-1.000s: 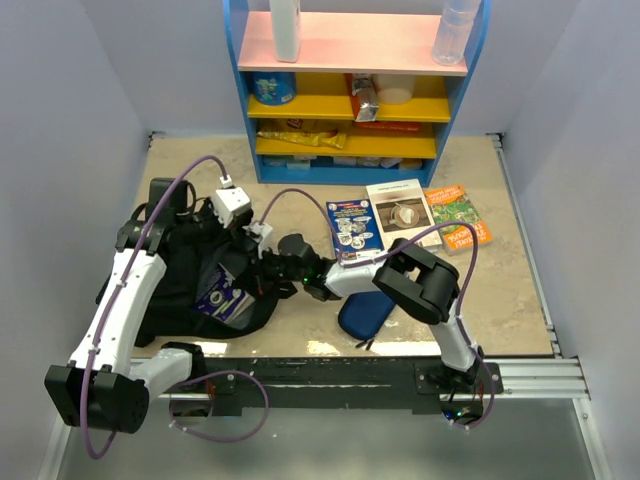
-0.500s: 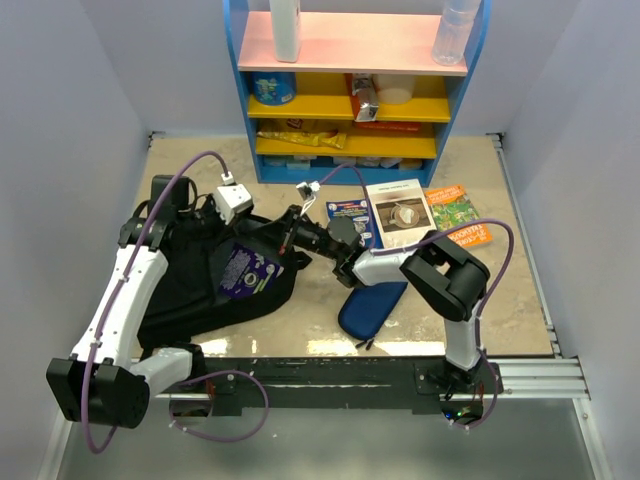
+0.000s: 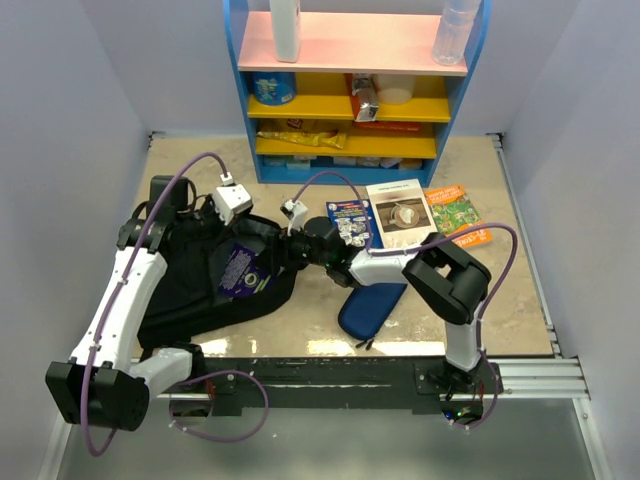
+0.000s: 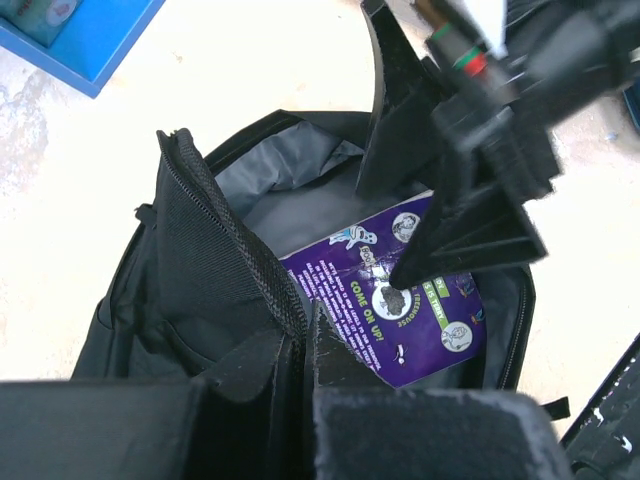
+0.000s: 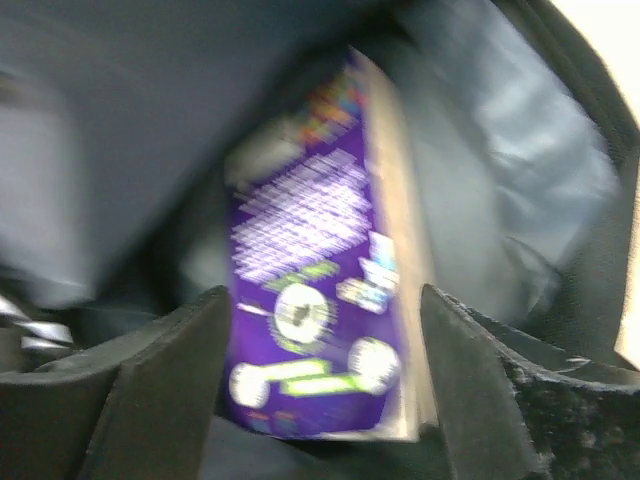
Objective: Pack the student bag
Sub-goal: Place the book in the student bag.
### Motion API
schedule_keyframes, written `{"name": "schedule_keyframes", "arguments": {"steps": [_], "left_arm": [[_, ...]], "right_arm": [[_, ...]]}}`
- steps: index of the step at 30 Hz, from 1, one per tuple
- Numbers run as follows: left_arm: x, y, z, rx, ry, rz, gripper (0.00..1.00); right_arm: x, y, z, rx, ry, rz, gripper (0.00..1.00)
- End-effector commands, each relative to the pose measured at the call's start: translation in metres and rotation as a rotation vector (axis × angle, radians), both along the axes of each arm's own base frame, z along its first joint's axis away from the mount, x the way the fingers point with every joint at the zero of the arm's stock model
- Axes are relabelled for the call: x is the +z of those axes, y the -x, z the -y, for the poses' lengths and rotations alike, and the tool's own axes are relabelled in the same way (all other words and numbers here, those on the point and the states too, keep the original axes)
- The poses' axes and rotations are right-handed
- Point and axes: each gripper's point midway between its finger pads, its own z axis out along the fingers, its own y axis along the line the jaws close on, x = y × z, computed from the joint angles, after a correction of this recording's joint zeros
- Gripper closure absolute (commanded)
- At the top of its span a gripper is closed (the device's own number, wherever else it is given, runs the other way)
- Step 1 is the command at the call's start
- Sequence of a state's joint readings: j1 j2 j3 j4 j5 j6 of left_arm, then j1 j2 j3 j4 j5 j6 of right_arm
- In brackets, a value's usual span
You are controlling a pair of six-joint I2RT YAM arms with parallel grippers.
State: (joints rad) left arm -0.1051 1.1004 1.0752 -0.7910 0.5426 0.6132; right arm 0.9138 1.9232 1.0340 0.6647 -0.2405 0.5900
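The student bag (image 3: 185,290) lies open at the left of the table, a large black soft backpack. My left gripper (image 3: 234,222) is shut on the zipper edge of the bag's opening (image 4: 225,250) and holds it up. A purple book (image 3: 244,268) lies inside the bag (image 4: 420,315). My right gripper (image 3: 270,254) is at the bag's mouth, open, its black fingers (image 4: 470,235) spread just above the book. In the right wrist view the book (image 5: 310,290) shows blurred between the wide-apart jaws (image 5: 322,385), with the grey lining (image 5: 520,170) around it.
Three more books lie on the table right of the bag: a blue one (image 3: 352,222), a white one (image 3: 403,212) and a green-orange one (image 3: 457,213). A dark-blue pencil case (image 3: 372,305) sits under the right arm. A blue shelf unit (image 3: 350,90) stands at the back.
The right gripper was shut on the purple book and has opened, letting it go inside the bag. The left gripper still holds the bag's edge in the same place.
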Motion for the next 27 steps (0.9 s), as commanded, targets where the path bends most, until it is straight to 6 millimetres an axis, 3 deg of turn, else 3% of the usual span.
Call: {"name": "schedule_keyframes", "arguments": {"steps": [1,8,10,11,13,20,23,26,27], "left_arm": [[0.02,-0.002,0.007,-0.027,0.038,0.079,1.0],[0.022,0.0,0.008,-0.029,0.041,0.076,1.0],[0.02,0.0,0.009,-0.03,0.048,0.071,1.0],[0.019,0.001,0.009,-0.029,0.048,0.067,1.0],[0.018,0.001,0.009,-0.03,0.05,0.063,1.0],[0.019,0.002,0.009,-0.03,0.049,0.064,1.0],[0.021,0.001,0.011,-0.033,0.062,0.064,1.0],[0.025,-0.001,0.011,-0.032,0.066,0.068,1.0],[0.025,-0.001,0.012,-0.033,0.066,0.068,1.0]], "right_arm": [[-0.018,-0.021,0.004,-0.006,0.175,0.095,0.19],[-0.04,-0.034,-0.017,0.062,0.26,0.117,0.14],[-0.035,-0.039,-0.027,0.085,0.249,0.133,0.13],[-0.045,-0.038,-0.03,0.099,0.261,0.118,0.14],[-0.047,-0.035,-0.037,0.128,0.25,0.101,0.16],[-0.095,-0.007,-0.025,0.12,0.354,-0.002,0.23],[-0.113,-0.001,-0.016,0.096,0.394,-0.05,0.34],[-0.123,0.002,-0.013,0.08,0.431,-0.056,0.55],[-0.127,0.005,-0.01,0.077,0.452,-0.063,0.68]]}}
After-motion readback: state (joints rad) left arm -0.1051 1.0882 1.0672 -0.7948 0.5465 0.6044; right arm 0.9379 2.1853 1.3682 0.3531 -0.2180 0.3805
